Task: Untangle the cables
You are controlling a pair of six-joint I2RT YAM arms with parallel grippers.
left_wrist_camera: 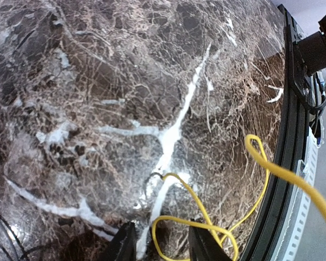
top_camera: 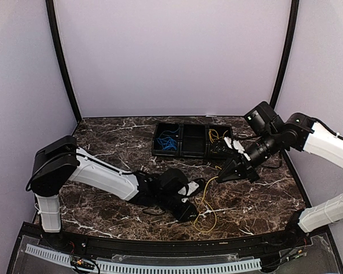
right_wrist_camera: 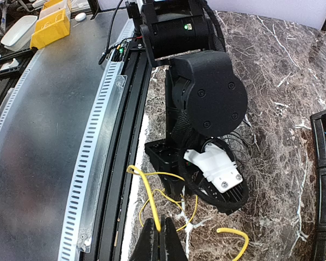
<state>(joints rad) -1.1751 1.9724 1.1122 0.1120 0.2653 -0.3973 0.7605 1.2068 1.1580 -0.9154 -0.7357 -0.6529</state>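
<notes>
Loose loops of thin yellow cable (left_wrist_camera: 288, 175) on the dark marbled desk (top_camera: 263, 197), near the front edge, right of centre. One strand up to the right claw (top_camera: 222, 177), clenched on it, arm reaching in high from the right. Left claw (left_wrist_camera: 162, 242) down at the desk, fingers parted astride a yellow loop, arm stretched rightward. Further back, a black three-compartment tray (top_camera: 193, 141): blue cables (top_camera: 168, 141) left, further yellow cables (top_camera: 215, 136) right.
</notes>
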